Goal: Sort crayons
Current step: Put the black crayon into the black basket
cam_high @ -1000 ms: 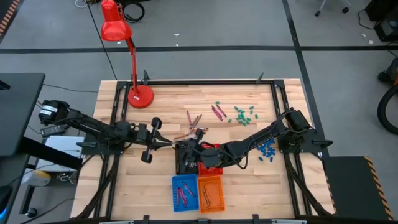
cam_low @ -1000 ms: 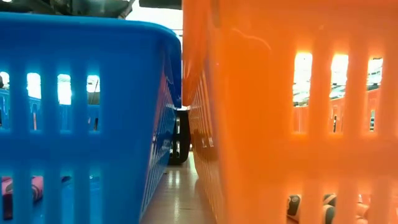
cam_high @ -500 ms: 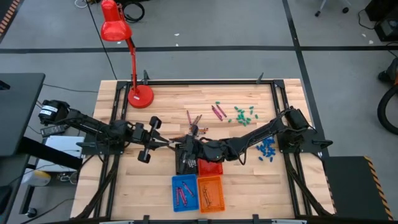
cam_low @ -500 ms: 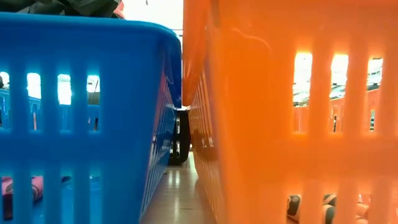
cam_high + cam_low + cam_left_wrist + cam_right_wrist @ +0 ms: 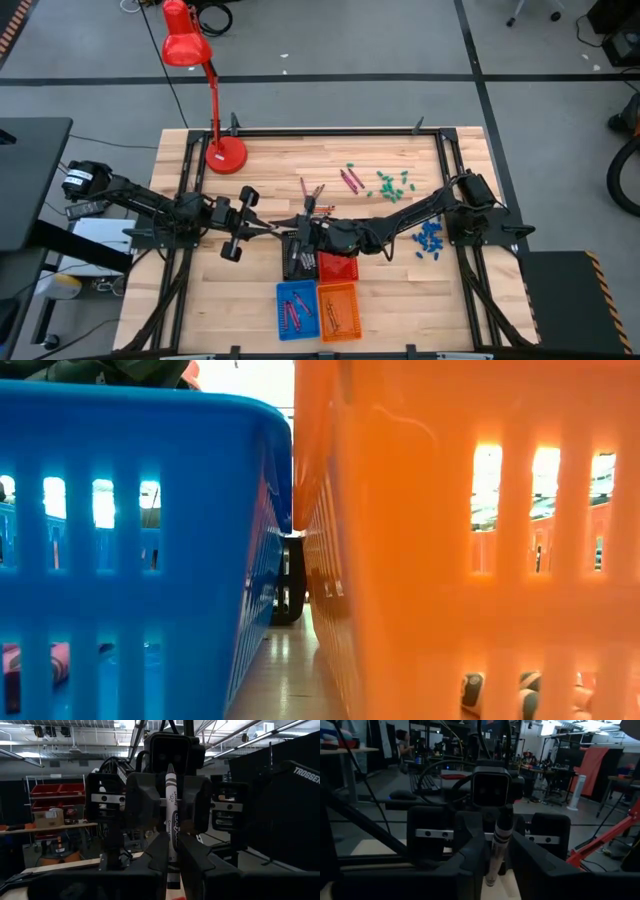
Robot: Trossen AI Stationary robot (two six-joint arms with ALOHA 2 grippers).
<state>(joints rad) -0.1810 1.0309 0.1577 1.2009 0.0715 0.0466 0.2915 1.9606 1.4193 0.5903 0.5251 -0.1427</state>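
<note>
A robotics lab: storage shelves [image 5: 47, 805] with red bins, cluttered workbenches [image 5: 545, 772], exposed ceiling.

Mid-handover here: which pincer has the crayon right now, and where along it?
The left pincer grips the grey crayon by its lower end. The right pincer brackets the same crayon; whether it has clamped cannot be told.

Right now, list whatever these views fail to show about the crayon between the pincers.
- High view: the crayon is too small to make out where the two arms meet.
- Low view: the crayon is out of sight.
</note>
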